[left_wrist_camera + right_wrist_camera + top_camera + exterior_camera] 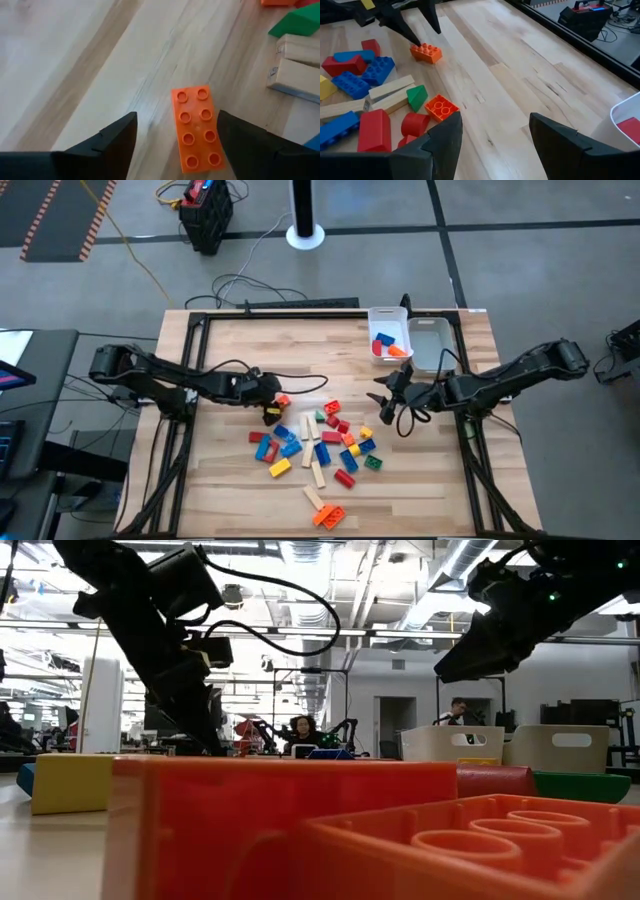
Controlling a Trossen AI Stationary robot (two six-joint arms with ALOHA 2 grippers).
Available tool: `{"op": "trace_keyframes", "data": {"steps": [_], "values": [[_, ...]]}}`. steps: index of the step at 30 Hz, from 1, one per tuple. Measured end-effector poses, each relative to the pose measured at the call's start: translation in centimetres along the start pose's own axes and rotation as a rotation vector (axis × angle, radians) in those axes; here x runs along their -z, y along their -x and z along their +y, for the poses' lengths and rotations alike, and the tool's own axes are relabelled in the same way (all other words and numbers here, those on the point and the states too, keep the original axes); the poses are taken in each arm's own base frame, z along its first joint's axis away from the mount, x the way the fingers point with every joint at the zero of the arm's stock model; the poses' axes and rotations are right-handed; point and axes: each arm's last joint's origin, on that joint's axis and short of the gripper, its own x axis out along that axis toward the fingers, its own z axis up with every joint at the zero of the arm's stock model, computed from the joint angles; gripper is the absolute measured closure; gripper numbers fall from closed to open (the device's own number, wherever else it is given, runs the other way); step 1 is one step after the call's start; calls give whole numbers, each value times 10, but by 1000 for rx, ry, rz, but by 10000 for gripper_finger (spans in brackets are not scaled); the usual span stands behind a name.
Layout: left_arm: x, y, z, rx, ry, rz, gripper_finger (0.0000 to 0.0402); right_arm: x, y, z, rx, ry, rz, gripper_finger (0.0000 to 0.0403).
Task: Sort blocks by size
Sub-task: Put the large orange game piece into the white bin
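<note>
Nearest the table's front edge: an orange brick point(328, 516) lies next to a pale wooden bar point(314, 498), apart from the main heap.

Mid-table: the blocks point(318, 445) lie in a loose pile, red, blue, yellow, green and orange, with wooden bars mixed in. No grouping by size is evident there.

Left of the pile: the left gripper point(271, 402) sits low over the wood, fingers spread. The left wrist view shows an orange eight-stud brick point(196, 128) flat on the table between the fingers, with a clear gap only on the left side; not gripped.

Right of the pile: the right gripper point(384, 402) hangs above bare table, fingers parted, nothing held.

Far right corner: two white trays. The left tray point(388, 314) holds only a few pieces, blue, red and orange; the right tray point(432, 356) appears empty.

Judgement: sorting is at an early stage. Nearly every block is left to move.
</note>
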Motion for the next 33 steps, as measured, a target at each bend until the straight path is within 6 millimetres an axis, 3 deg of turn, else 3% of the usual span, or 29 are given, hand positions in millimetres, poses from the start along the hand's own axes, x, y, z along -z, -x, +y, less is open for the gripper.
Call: {"op": "trace_keyframes", "data": {"steps": [5, 14, 25, 29, 33], "values": [[7, -4, 0, 42, 3, -20, 102, 1, 1, 2, -12, 0, 0, 144], [7, -5, 1, 37, -39, -23, 106, 2, 4, 7, -37, -23, -1, 144], [16, -34, -5, -4, -78, 15, 110, 5, 10, 14, -55, -35, -6, 144], [15, -35, -6, -6, -104, 5, 138, 5, 11, 17, -63, -36, -6, 144], [14, -36, -6, -11, -145, -5, 200, 7, 13, 18, -70, -54, -3, 144]]}}
